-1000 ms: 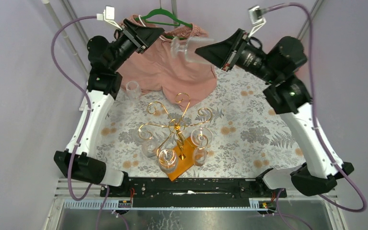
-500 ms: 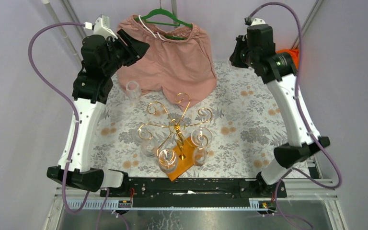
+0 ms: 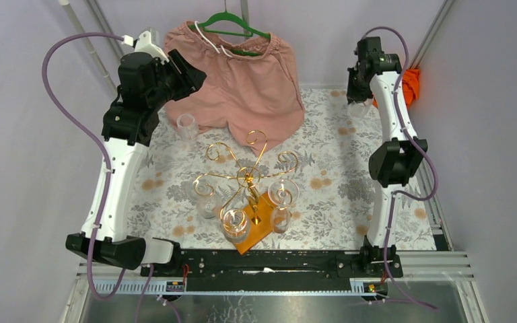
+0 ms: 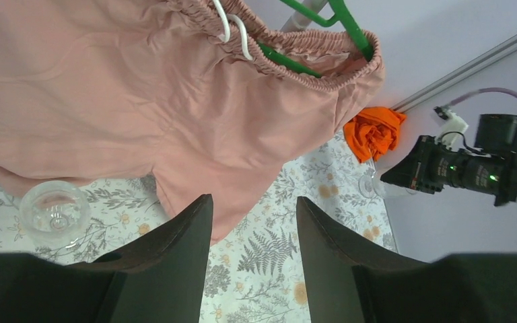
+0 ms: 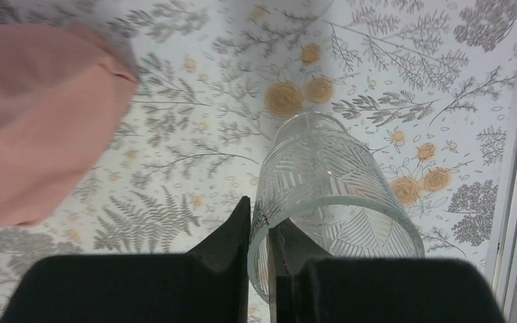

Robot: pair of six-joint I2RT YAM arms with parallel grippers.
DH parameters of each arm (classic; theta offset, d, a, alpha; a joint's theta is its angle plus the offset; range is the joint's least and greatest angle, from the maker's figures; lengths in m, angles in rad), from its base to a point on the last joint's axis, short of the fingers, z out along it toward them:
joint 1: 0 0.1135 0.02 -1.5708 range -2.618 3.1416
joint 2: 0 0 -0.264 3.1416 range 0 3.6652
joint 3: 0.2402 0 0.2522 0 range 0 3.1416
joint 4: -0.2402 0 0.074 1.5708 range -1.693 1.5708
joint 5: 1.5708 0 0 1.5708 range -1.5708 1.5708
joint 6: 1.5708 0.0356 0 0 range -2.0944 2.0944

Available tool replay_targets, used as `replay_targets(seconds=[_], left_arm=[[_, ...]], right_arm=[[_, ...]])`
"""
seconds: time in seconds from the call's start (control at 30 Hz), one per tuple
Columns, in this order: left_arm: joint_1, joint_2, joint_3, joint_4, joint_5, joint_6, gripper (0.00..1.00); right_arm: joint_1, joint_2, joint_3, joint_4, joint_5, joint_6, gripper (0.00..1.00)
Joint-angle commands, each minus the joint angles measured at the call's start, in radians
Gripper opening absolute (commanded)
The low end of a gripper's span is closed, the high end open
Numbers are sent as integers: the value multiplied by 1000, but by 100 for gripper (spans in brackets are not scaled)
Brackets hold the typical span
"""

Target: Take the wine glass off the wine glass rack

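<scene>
wine glass rack (image 3: 248, 177) centre-front | shorts (image 3: 242, 81) behind it | wine glass (image 5: 330, 195) in right hand (image 5: 260, 217), far right

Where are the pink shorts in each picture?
Top external: the pink shorts hang at the top middle.
Left wrist: the shorts fill the upper left.
Right wrist: only a corner of the shorts shows at the left edge.
Shared landmark: the flowery tablecloth below them.

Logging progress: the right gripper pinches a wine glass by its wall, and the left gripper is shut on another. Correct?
No: the left wrist view shows the left gripper open and empty. The right gripper does pinch a wine glass by its wall.
</scene>
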Motion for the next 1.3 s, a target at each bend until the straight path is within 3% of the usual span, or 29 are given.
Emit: replay_targets(seconds=[0.0,0.3,0.47,1.03,1.07,1.17,1.27], left_arm=[[-6,-17,-18,-19,-19,47,56],[-6,-4,-46,7,22,40,59],[-6,0,-63,31,45,30,59],[-6,1,-81,54,51,19,60],[-5,2,-81,54,51,19,60],[-6,6,-82,54,51,17,60],[-6,8,-82,53,57,14,61]], right_arm=[[-73,89,36,-38,-102,-82,0],[-124,193,28,19,-162,-88,0],[-134,233,16,25,-105,-90,0],[-135,170,-211,180,-37,-39,0],[-135,165,-219,184,-42,-36,2],[-135,150,-247,197,-59,-28,25],[-135,139,-260,203,-66,-24,36]])
